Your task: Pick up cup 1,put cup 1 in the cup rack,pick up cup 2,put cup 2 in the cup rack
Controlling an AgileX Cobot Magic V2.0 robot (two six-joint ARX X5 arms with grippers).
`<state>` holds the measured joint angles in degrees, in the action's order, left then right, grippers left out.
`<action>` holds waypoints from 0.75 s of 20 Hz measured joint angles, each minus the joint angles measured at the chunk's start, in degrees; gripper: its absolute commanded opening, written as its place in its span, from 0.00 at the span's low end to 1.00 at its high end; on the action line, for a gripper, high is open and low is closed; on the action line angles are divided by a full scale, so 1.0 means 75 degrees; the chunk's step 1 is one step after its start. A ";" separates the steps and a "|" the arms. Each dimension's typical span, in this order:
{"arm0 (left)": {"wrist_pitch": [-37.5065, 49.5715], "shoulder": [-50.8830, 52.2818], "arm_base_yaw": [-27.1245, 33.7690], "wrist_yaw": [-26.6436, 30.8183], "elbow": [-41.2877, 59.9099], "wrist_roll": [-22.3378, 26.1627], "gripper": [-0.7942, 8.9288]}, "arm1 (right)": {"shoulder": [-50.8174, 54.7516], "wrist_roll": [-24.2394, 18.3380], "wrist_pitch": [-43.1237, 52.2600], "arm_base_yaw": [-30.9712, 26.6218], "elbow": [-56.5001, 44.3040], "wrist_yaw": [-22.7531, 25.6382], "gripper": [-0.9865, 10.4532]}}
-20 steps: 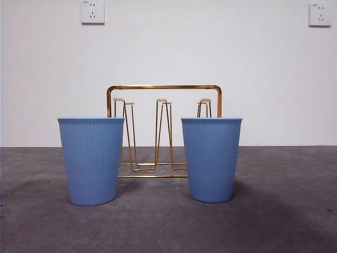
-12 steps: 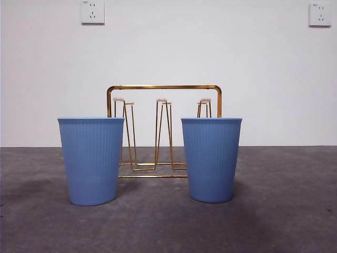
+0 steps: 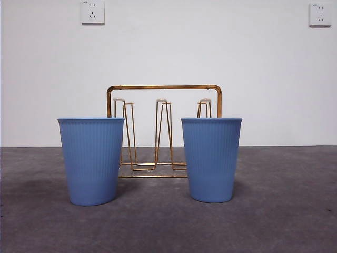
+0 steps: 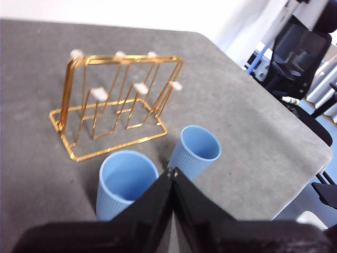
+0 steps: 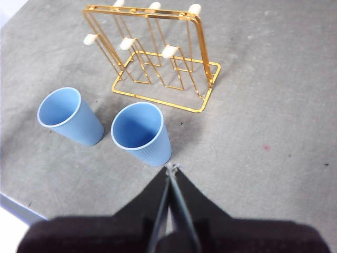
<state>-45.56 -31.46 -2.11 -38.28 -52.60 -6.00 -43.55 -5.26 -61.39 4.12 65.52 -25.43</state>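
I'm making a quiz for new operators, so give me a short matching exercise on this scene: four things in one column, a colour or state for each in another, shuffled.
Things:
1. cup rack
2. cups
3. left gripper
4. wall sockets

Descriptions:
A. blue, ribbed, upright on the table
B. white, high on the wall
C. gold wire, no cup on its pegs
D. black jaws shut, above the cups

Pairs: 1-C, 2-A, 3-D, 4-B
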 measured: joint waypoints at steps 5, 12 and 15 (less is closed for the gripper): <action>-0.0041 -0.0233 -0.0143 -0.0009 -0.0274 0.0058 0.19 | -0.0099 -0.0058 -0.0044 0.0000 0.0268 0.0000 0.22; -0.0009 -0.0699 -0.0143 -0.0615 -0.0446 -0.0361 0.83 | -0.0539 0.0181 0.0163 0.0000 0.0323 -0.0437 0.56; 0.0402 -0.0944 -0.0271 -0.1070 -0.0446 -0.0501 0.83 | -0.1023 0.0353 0.0411 0.0099 0.0326 -0.0554 0.55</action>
<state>-42.54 -38.54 -4.14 -46.30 -55.94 -9.76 -51.22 -2.61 -58.30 4.86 67.96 -29.58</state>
